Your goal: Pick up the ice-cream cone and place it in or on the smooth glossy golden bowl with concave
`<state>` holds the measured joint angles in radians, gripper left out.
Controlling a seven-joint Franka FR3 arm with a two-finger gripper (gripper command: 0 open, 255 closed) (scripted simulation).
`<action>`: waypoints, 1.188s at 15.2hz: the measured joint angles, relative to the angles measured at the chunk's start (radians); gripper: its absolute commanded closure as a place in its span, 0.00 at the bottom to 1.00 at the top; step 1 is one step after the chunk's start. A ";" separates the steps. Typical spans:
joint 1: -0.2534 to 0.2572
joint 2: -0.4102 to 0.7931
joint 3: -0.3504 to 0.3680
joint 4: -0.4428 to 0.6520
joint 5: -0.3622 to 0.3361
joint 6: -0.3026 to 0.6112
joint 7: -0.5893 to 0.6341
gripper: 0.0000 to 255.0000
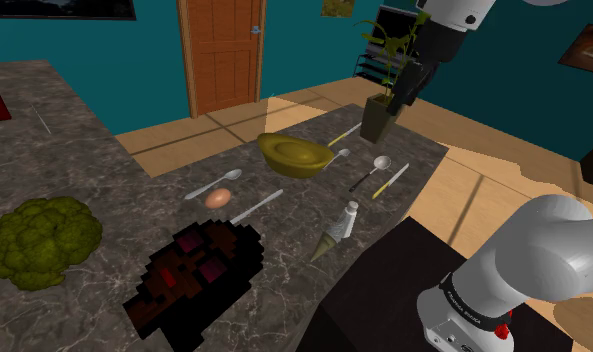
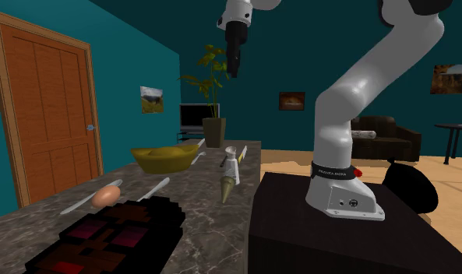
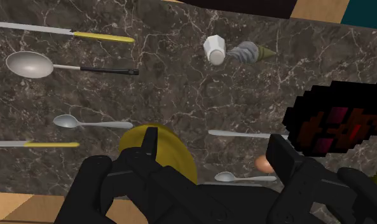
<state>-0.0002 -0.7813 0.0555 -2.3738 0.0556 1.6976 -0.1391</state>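
The ice-cream cone (image 1: 336, 232) lies on its side on the dark marble counter near the stand, white top toward the spoons and olive tip toward the dark blocky object's end of the counter; it also shows as the cone (image 2: 229, 175) and the cone (image 3: 241, 51). The golden bowl (image 1: 297, 153) sits farther along the counter, seen as the bowl (image 2: 165, 158) and the bowl (image 3: 174, 149). My gripper (image 1: 401, 92) hangs high above the counter's far end, open and holding nothing. In the wrist view the gripper (image 3: 213, 153) hovers over the bowl, well away from the cone.
A potted plant (image 1: 379, 110) stands beyond the gripper at the counter's far corner. Spoons (image 1: 369, 172) and knives lie around the bowl. An egg (image 1: 217, 198), a dark blocky object (image 1: 194, 275) and a green leafy lump (image 1: 39, 240) sit nearer the shoulder view's left.
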 measured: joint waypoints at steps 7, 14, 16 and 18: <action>0.073 0.060 -0.001 -0.108 0.003 0.124 -0.144 0.00; 0.176 0.181 0.009 -0.224 0.007 0.303 -0.340 0.00; 0.204 0.205 0.010 -0.263 0.008 0.349 -0.398 0.00; 0.231 0.252 0.013 -0.300 0.008 0.416 -0.456 0.00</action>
<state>0.2310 -0.5297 0.0689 -2.6742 0.0637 2.1133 -0.5954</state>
